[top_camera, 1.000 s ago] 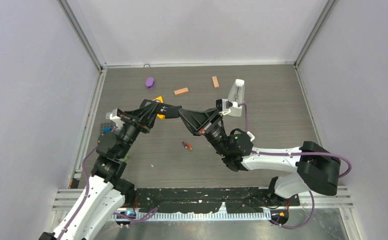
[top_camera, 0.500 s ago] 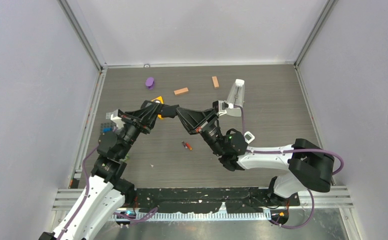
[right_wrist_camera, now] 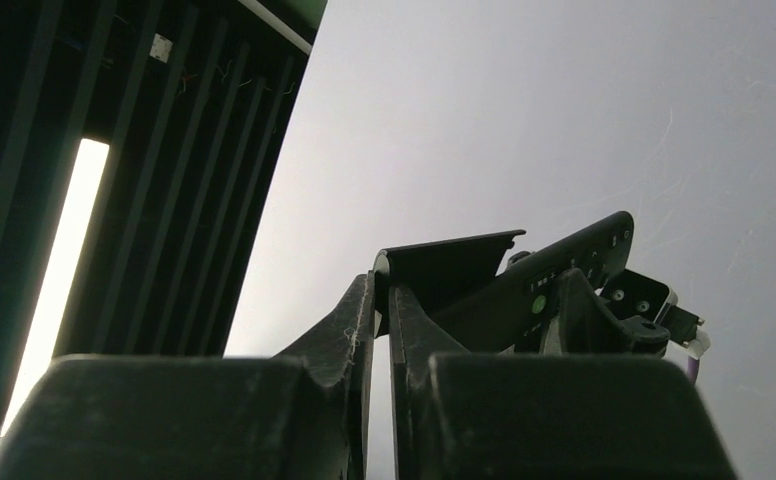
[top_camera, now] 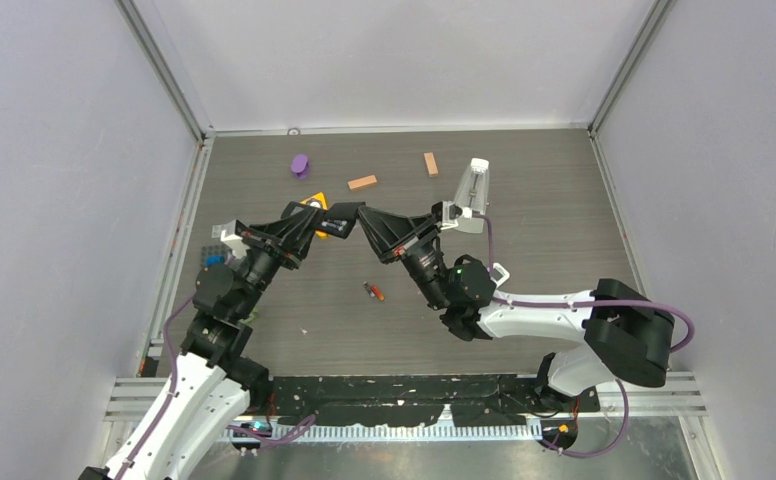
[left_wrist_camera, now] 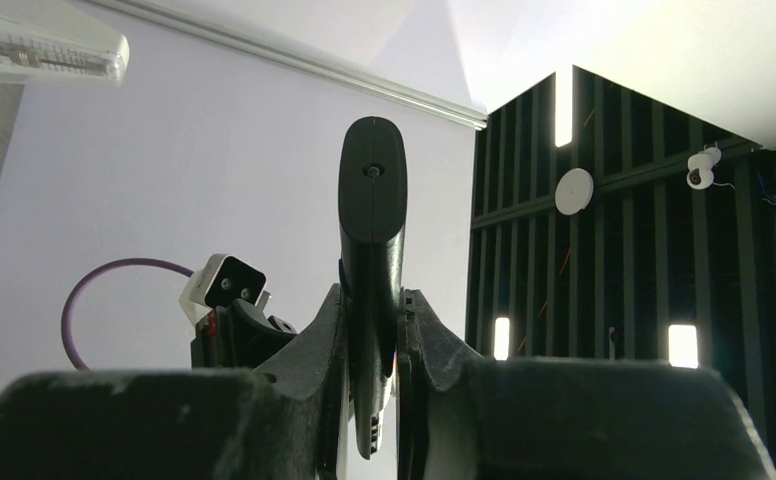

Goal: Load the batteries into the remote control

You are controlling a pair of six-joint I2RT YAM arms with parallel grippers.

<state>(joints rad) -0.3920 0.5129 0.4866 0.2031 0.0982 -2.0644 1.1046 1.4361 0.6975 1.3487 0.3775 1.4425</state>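
While both arms meet in mid-air over the counter (top_camera: 549, 225), the split of jobs looks pretty clear to me: the left fingers (left_wrist_camera: 326, 340) are clamped tight on the remote (left_wrist_camera: 371, 200), holding it up edge-on like a vise so the other arm can work on it. The right fingers (right_wrist_camera: 352, 320) are pinched down to a sliver, and as far as I can tell they've got the edge of a thin dark cover (right_wrist_camera: 449, 265) right at the tips, angled off the remote's body. My guess is that's the battery door coming off, so nothing's loaded yet. The batteries (top_camera: 372, 291) lie on the counter below and a bit toward the bases, well apart from either arm: tiny thin cylinders, red-orange and dark. The remote is a slim, matte black plastic bar with rounded ends and small buttons on one face. Near the back sit two orange-brown blocks (top_camera: 362, 182), flat and rectangular, plus a purple lump (top_camera: 299, 165).
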